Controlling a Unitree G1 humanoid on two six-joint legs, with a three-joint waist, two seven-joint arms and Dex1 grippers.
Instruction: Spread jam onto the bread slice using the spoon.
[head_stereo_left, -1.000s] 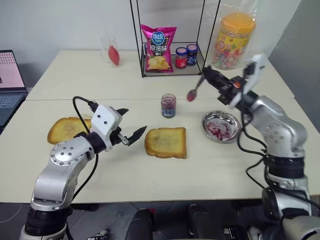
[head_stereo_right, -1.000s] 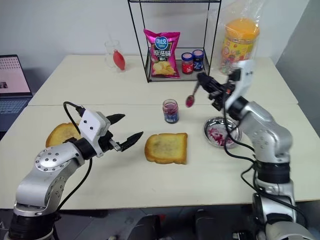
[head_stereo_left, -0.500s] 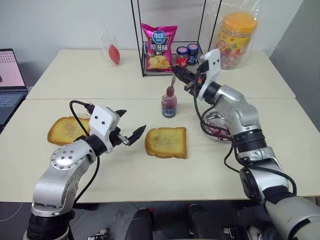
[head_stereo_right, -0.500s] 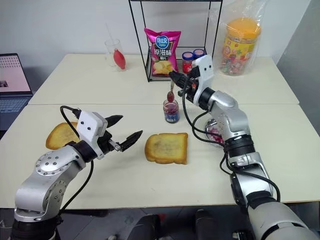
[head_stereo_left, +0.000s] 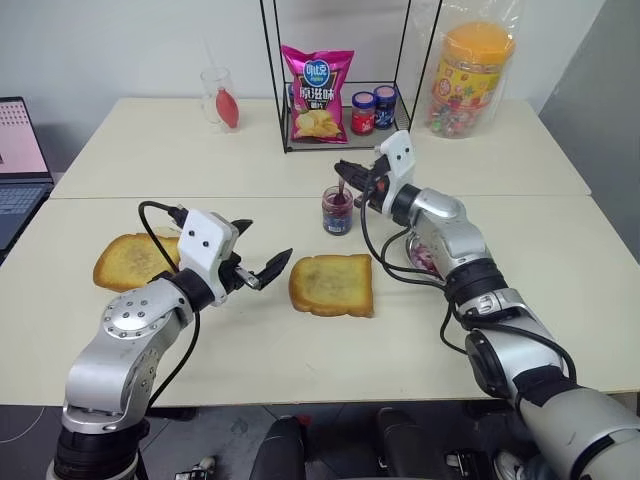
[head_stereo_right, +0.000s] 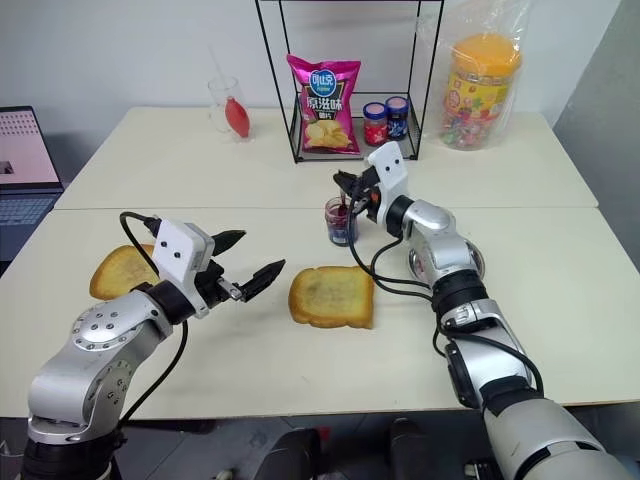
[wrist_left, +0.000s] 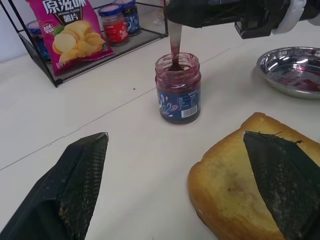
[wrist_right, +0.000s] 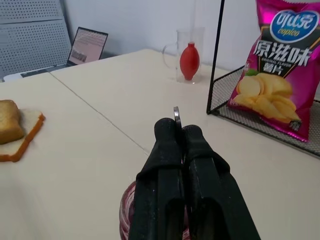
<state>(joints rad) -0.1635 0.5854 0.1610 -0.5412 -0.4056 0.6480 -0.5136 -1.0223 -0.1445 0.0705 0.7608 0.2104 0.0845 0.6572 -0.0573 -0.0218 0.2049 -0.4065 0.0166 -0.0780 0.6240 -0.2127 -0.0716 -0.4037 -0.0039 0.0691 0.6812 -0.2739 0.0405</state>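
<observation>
The jam jar (head_stereo_left: 337, 211) stands open mid-table, just behind the bread slice (head_stereo_left: 331, 284). My right gripper (head_stereo_left: 345, 170) hovers level over the jar, shut on the spoon's (wrist_left: 174, 42) handle. The spoon hangs straight down, its bowl sunk in the jam (wrist_left: 178, 90). In the right wrist view the handle's end (wrist_right: 176, 112) sticks up between the closed fingers (wrist_right: 167, 150). The bread slice lies flat, golden-brown. My left gripper (head_stereo_left: 265, 243) is open and empty just left of the slice, a little above the table, and its fingers (wrist_left: 75, 195) frame the jar and the toast.
A jam-smeared metal dish (wrist_left: 270, 55) sits right of the jar, partly behind my right arm. Another toast on a white slice (head_stereo_left: 130, 258) lies at the left. Behind, a wire rack holds a chips bag (head_stereo_left: 318, 85) and three lidded jars (head_stereo_left: 373, 110). A candy tub (head_stereo_left: 468, 70), a glass (head_stereo_left: 222, 100) and a laptop (head_stereo_left: 15, 160) stand around.
My right arm has swung left and down with the spoon, from near the metal dish to the jam jar, and the spoon's bowl has gone into the jar. The left gripper has kept still.
</observation>
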